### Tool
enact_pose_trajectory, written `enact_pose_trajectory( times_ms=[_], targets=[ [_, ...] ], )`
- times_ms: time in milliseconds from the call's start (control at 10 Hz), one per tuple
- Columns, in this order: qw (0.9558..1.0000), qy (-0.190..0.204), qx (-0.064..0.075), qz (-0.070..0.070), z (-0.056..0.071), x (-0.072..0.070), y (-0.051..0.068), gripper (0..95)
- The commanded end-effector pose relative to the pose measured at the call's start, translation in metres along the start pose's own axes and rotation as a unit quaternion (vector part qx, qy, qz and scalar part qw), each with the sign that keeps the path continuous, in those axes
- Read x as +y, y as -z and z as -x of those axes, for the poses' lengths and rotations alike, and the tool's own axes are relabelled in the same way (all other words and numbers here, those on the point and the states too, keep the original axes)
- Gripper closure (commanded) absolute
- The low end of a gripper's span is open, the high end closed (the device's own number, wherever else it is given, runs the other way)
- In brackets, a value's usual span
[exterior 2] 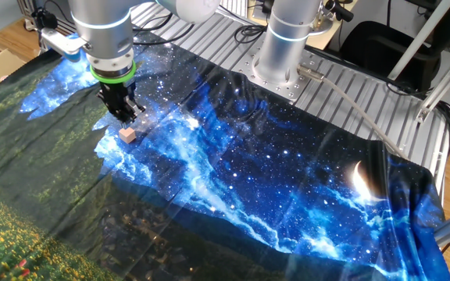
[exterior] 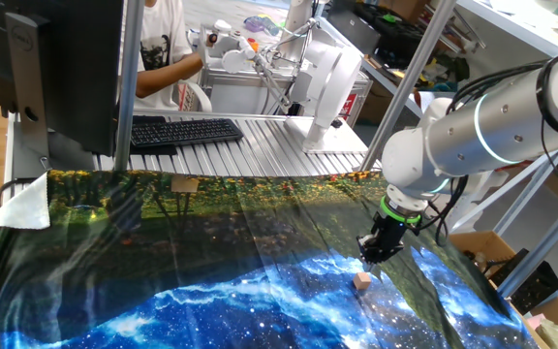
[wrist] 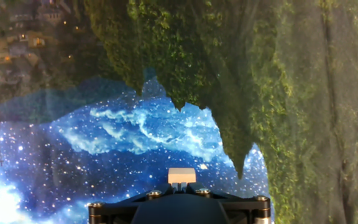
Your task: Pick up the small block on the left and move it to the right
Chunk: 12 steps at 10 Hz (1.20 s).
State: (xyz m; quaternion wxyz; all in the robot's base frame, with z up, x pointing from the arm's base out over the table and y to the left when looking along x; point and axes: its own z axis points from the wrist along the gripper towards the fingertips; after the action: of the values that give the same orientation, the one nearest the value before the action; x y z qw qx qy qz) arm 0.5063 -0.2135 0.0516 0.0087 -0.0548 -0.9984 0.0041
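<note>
The small block is a tiny light-tan wooden cube lying on the starry blue part of the printed cloth, toward the right in one fixed view. In the other fixed view the small block lies at the left. My gripper hangs just above it, a small gap away, and it also shows in the other fixed view. In the hand view the small block lies just beyond my gripper. The jaws stand close together, narrower than the cube, with nothing between them.
The printed cloth covers the table, blue starry in one part and green forest in another. The arm's silver base stands on the ridged metal table. A keyboard, a monitor and a seated person are behind the far edge.
</note>
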Motion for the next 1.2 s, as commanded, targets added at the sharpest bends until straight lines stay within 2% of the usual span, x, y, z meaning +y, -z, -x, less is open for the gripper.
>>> enact_pose_trajectory(
  times_ms=[100, 200, 1200],
  targets=[
    [1.0000, -0.003, 0.005, 0.000, -0.0003, -0.0001, -0.0003, 76.0],
    [1.0000, -0.005, 0.006, 0.000, -0.0003, 0.0000, -0.0005, 57.0],
    [1.0000, -0.006, 0.005, 0.000, 0.0018, 0.0021, -0.0080, 57.0]
  ],
)
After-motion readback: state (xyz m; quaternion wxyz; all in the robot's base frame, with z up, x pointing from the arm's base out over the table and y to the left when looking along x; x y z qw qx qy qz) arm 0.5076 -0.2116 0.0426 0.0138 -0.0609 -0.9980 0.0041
